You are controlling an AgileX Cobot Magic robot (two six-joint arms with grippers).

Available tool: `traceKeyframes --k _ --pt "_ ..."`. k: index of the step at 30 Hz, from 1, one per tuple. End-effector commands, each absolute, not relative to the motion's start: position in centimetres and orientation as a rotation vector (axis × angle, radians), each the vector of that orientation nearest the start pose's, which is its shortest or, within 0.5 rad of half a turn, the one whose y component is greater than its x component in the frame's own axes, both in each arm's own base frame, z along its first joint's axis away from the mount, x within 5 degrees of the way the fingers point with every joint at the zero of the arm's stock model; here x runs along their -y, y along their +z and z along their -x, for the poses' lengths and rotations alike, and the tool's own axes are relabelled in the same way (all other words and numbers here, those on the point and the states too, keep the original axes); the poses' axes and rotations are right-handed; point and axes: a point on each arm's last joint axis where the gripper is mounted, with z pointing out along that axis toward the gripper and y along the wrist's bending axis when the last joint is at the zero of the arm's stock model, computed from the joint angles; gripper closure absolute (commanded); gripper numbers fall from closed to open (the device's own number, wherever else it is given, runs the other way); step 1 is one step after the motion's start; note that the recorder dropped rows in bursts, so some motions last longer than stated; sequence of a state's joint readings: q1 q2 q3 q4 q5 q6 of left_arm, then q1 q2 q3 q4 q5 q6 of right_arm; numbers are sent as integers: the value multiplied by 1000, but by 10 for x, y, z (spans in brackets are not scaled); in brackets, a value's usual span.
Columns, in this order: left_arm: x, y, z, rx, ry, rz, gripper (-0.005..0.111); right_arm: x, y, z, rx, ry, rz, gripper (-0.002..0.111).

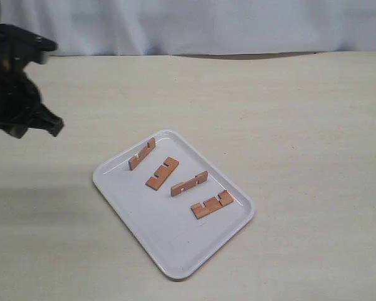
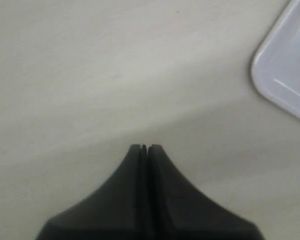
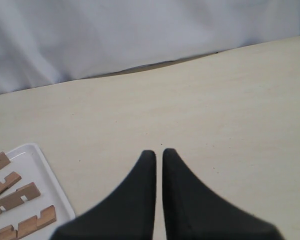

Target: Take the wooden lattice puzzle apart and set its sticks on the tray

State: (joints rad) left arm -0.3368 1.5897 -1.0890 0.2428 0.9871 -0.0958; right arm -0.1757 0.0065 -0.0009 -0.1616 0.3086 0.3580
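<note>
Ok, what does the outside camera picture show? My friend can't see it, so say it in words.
Four small reddish-brown wooden sticks lie apart from each other on a white tray, which sits on a beige table. A black robot arm hangs over the table at the far left, away from the tray.

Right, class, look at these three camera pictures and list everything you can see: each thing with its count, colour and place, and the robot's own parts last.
sticks: four, reddish-brown, lying apart on the tray, none interlocked
tray: one, white, on the table, near the middle of the exterior view
table: one, pale beige, under everything
cloth backdrop: one, white, behind the table's far edge
left arm: one, black, upper left of the exterior view, off the tray
left tool: one, black, shut and empty, over bare table beside a tray corner
right tool: one, black, shut but for a thin gap, empty, over bare table beside the tray
</note>
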Motion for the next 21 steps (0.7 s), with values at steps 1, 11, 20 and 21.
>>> traceKeyframes --k 1,11,20,21 --pt "35 238 -258 -2814 143 -296 107 14 187 -53 -1736 -30 -373 104" --pt "5 285 -181 -2300 -82 28 107 14 187 -53 -1736 -30 -373 104" --pt "5 319 -64 -1538 -87 -18 107 14 187 -53 -1736 -30 -373 104" --pt "5 323 -51 -1470 -88 -47 107 14 187 -53 -1736 -30 -373 104"
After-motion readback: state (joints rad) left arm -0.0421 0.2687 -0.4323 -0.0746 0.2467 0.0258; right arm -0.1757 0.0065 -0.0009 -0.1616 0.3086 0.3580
